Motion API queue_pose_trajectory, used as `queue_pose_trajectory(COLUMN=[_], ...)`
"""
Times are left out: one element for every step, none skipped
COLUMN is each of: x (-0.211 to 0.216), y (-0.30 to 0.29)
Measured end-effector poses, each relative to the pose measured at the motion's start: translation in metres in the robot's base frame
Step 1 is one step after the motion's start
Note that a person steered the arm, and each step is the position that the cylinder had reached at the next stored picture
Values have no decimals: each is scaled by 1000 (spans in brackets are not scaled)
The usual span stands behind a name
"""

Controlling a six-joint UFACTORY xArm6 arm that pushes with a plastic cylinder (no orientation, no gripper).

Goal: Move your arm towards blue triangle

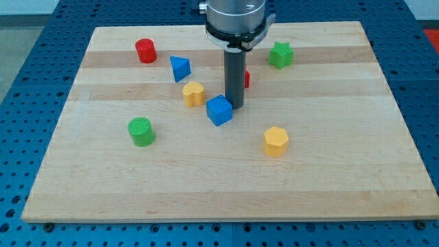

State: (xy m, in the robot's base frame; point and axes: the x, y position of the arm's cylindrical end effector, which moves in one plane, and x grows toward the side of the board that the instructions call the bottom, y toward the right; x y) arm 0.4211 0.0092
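Observation:
The blue triangle (180, 68) lies on the wooden board (226, 178) left of centre, toward the view's top. My rod comes down from the view's top, and my tip (235, 106) rests on the board to the right of and below the triangle. The tip sits right beside the upper right edge of a blue cube (219, 110). A yellow heart-shaped block (193, 93) lies between the cube and the triangle.
A red cylinder (145, 51) is at the upper left. A green cylinder (141, 131) is at the left. A yellow hexagon block (276, 141) is at the lower right. A green star (280, 55) is at the upper right. A red block (247, 78) is mostly hidden behind the rod.

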Motion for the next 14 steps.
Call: queue_pose_trajectory(x=[2,7,7,7,7,28,78,100,119,168,179,176,166,139], y=[0,0,8,68,101,118,148,148,142,84,-4,-101,-203,-277])
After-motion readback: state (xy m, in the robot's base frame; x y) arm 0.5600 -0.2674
